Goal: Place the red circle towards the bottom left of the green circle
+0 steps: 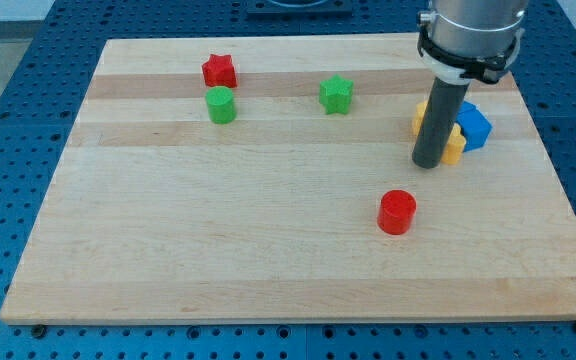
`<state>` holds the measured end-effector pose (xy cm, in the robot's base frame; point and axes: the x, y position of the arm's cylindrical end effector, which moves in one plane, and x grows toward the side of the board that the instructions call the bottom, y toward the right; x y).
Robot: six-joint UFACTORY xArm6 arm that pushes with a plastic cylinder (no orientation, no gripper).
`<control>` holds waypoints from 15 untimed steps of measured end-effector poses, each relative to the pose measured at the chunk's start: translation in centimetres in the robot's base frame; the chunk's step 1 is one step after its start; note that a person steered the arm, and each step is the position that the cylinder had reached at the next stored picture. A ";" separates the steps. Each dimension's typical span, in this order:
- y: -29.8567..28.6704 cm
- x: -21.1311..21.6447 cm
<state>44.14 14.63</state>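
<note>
The tip (429, 163) has no jaws; it stands beside yellow blocks (452, 146), above-right of the red circle (397, 212), suited for pushing left toward the green circle (221, 105).

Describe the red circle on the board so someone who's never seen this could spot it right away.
Start at the wooden board and look right of centre, toward the view's bottom. The red circle stands there alone, below and to the view's left of my tip. It is a short round cylinder, unlike the red star far off at the view's top left beside the green circle.
</note>
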 end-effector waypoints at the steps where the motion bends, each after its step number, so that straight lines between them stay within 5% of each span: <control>1: -0.1 1.7; 5: -0.1 8.2; 15: -23.8 4.1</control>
<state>48.23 -9.14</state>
